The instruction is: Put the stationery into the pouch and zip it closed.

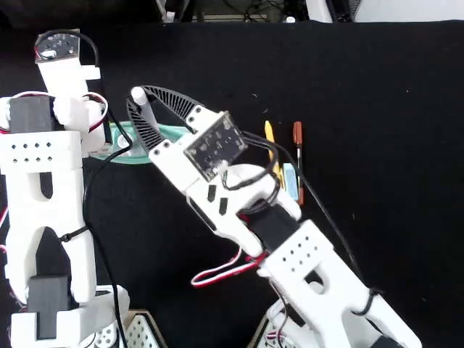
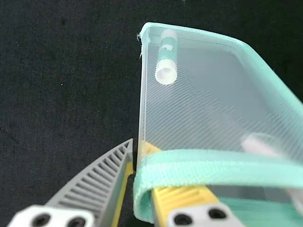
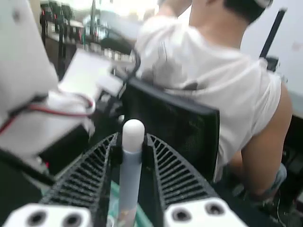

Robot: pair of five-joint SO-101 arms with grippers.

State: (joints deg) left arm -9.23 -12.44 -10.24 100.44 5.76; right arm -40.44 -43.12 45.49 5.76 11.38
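Our left tool (image 2: 137,150) is clenched on the rim of the pouch (image 2: 199,104), with its grey ribbed finger (image 2: 94,189) outside the clear wall and its yellow finger (image 2: 182,201) under the teal zip band. Inside the pouch lies a white and green tube (image 2: 165,57), close to the far end; a second pale thing deeper in is too blurred for us to name. Our right tool (image 3: 132,138) is clamped on a pale blue pen (image 3: 129,179) with a white rounded cap that stands up between its black ribbed fingers. From above we see this tool (image 1: 141,103) over the pouch (image 1: 119,154), which is held up over the black table (image 1: 377,87) just beside the left arm. Well apart, past the right arm, lie a yellow pen (image 1: 269,136) and an orange pen (image 1: 298,141) side by side, with a small pale blue item (image 1: 290,177) between their near ends.
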